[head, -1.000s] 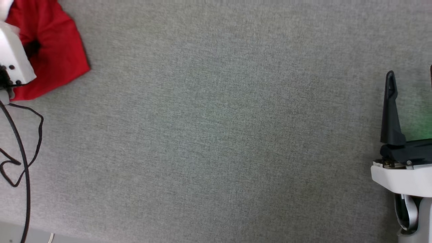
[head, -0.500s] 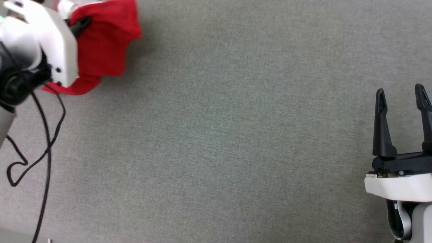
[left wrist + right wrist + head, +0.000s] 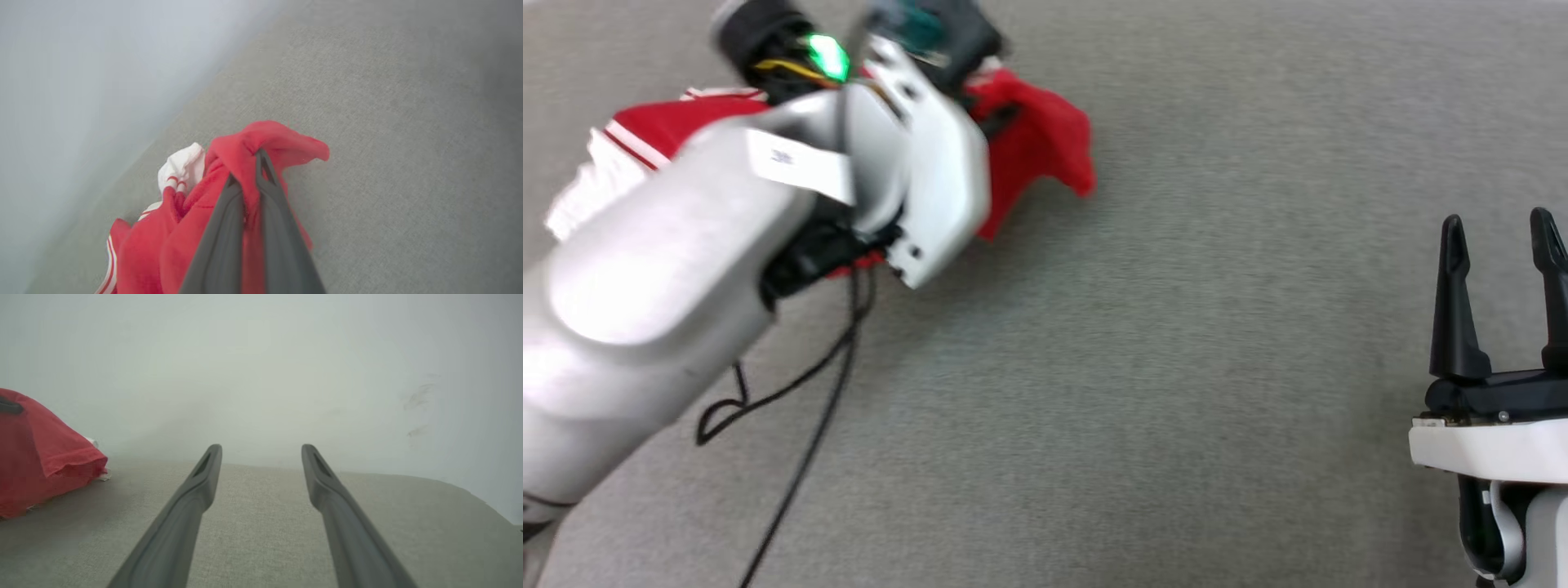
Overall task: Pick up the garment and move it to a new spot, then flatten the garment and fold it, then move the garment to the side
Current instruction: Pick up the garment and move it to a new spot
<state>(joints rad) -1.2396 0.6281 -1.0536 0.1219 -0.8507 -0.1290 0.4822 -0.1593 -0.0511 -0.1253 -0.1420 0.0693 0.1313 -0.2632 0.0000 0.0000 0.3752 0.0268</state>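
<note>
Leftmost, the red basketball-style jersey garment with white short sleeves and red-white striped trim (image 3: 1045, 147) lies bunched at the far left of the grey fabric-covered desk (image 3: 1176, 367). Its white sleeve is toward the left edge and a loose red flap points right, so the bundle's long axis runs roughly left to right. Above it reaches the pale left arm, blurred in the head view, with a thin black cable (image 3: 805, 457) looping down toward the near edge. The left gripper (image 3: 248, 167) has its jaws pressed together on a fold of red cloth near the bundle's right end. The cloth peaks at the pinch and drapes away. The right wrist view suggests its lower hem rests on the desk, though how much is lifted I cannot tell. Just behind the garment the desk's far edge meets a plain pale wall (image 3: 261, 355), so there is little room on the far side. Rightward the middle of the desk is open grey cloth, and a new spot looks easiest to reach there, with the carry running right and nearer. At the far right the right gripper (image 3: 1496, 219) hovers well above the desk with jaws spread and holding nothing. It is well apart from the garment, so the left arm is plainly the nearer.
</note>
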